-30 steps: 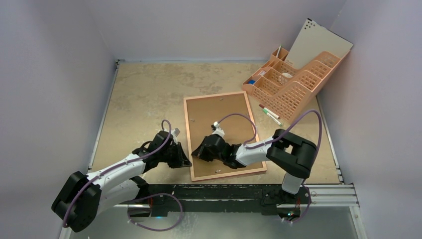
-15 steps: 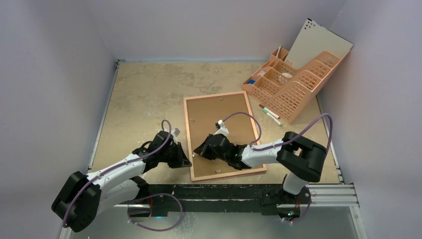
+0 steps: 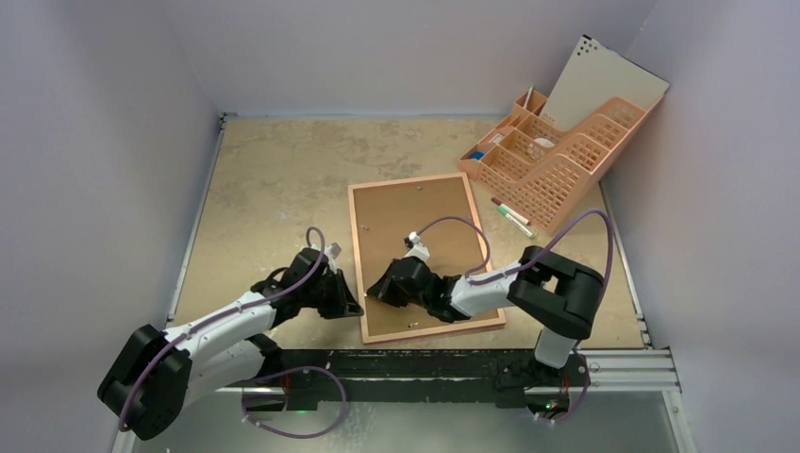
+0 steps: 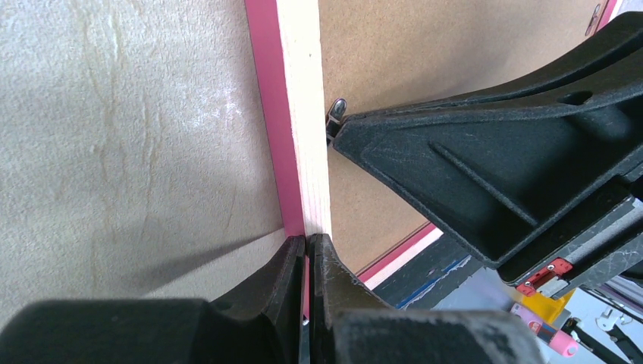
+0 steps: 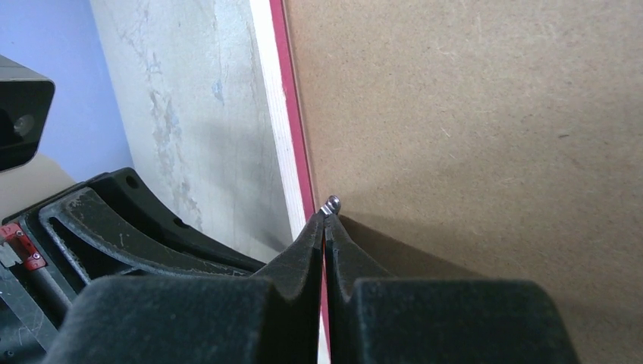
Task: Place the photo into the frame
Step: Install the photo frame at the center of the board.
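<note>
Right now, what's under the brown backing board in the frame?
Only the backing board's bare brown face shows, filling the frame, with a small metal tab near its edge. Whatever lies beneath is fully covered, so I cannot tell whether the photo is there.

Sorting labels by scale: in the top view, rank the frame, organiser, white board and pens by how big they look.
1. Frame
2. Organiser
3. White board, partly hidden behind the organiser, so its rank is unsure
4. Pens, by far the smallest
</note>
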Robot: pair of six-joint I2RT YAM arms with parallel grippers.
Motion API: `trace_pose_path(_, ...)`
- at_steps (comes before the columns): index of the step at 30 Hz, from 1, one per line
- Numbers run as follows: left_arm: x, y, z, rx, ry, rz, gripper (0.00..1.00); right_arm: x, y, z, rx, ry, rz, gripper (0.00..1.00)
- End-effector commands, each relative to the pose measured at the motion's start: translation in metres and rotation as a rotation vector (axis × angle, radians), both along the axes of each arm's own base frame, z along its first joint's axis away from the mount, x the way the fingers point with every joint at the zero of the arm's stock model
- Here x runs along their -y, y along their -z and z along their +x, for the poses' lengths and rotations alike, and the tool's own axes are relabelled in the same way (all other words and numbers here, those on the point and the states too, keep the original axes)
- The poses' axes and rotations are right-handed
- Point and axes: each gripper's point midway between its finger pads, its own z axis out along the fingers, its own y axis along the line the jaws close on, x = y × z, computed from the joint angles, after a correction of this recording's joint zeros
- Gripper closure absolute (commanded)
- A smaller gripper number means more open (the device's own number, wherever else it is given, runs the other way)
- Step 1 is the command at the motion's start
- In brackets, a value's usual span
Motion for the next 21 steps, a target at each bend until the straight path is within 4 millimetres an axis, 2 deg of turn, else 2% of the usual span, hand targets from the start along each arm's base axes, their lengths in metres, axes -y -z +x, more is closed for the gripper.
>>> trace_pose_path(1, -0.021, 0.019, -0.002, -0.018, -0.049, 0.119, 0.99, -0.003, 0.011, 0.001, -0.011, -0.007, -0.040, 0.96)
trace_pose_path(9, -0.021, 0.019, -0.002, -0.017, -0.049, 0.118, 0.98, 0.002, 0.030, 0.000, -0.072, 0.020, -0.121, 1.00)
trace_pose_path(12, -0.021, 0.019, -0.001, -0.016, -0.050, 0.117, 0.98, 0.001, 0.029, 0.002, -0.068, 0.024, -0.125, 1.00)
trace_pose_path(17, -0.021, 0.021, -0.002, -0.019, -0.050, 0.113, 0.99, -0.007, 0.017, 0.009, -0.022, 0.036, -0.055, 1.00)
trace_pose_path(21, -0.021, 0.022, -0.002, -0.019, -0.056, 0.113, 0.98, -0.010, -0.008, 0.013, 0.047, 0.043, 0.076, 0.92)
